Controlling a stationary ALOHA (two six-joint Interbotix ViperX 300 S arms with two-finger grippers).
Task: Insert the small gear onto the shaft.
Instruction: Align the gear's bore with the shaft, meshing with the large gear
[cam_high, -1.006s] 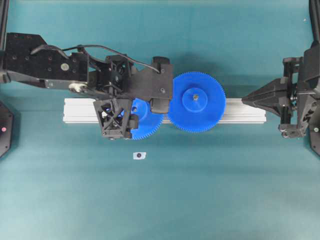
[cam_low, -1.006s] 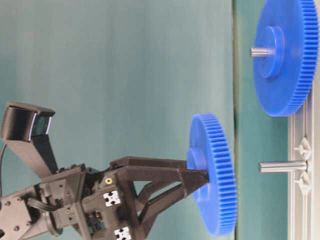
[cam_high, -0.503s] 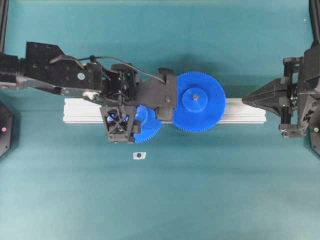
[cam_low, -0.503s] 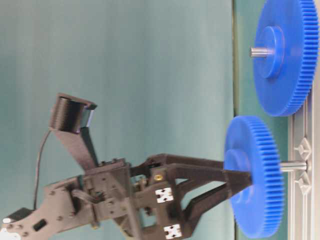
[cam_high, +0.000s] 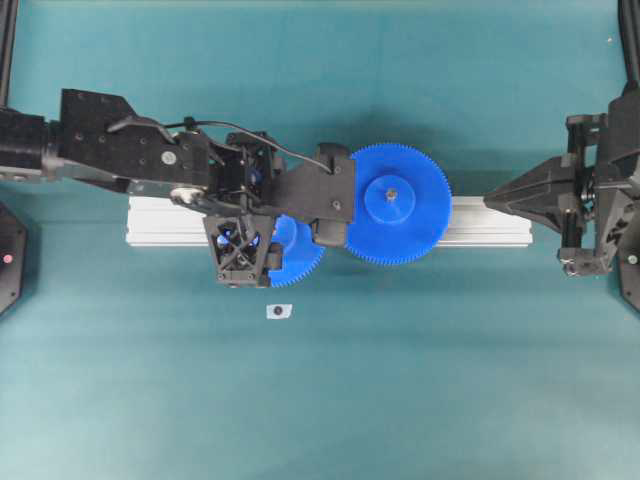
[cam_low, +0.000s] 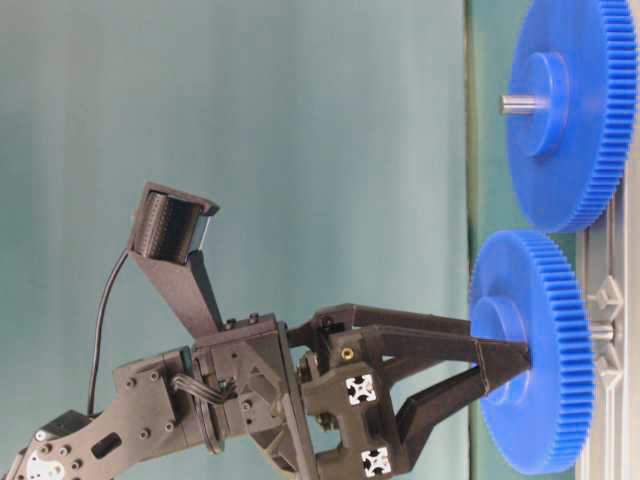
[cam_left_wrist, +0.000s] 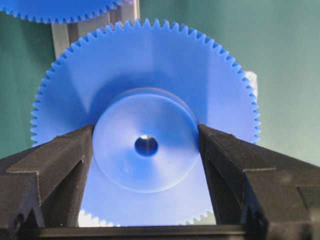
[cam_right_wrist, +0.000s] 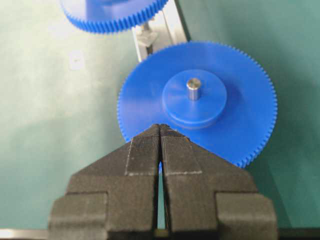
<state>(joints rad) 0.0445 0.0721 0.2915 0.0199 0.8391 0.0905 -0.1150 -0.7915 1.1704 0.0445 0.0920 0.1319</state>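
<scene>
Blue small gear (cam_low: 528, 350) lower on shaft (cam_low: 601, 331), nearer rail (cam_high: 160, 222), left fingers (cam_left_wrist: 65, 155) gripping hub

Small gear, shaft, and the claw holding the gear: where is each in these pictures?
small gear (cam_left_wrist: 150, 65): left wrist view, on its flat blue face above the hub.
shaft (cam_low: 600, 330): table-level view, on the short stub behind the gear.
left gripper (cam_left_wrist: 146, 146): left wrist view, midway between fingertips.

A teal tabletop (cam_high: 320, 400) fills the scene, evenly lit with soft shadows; a small white sticker (cam_high: 279, 311) lies on it.
</scene>
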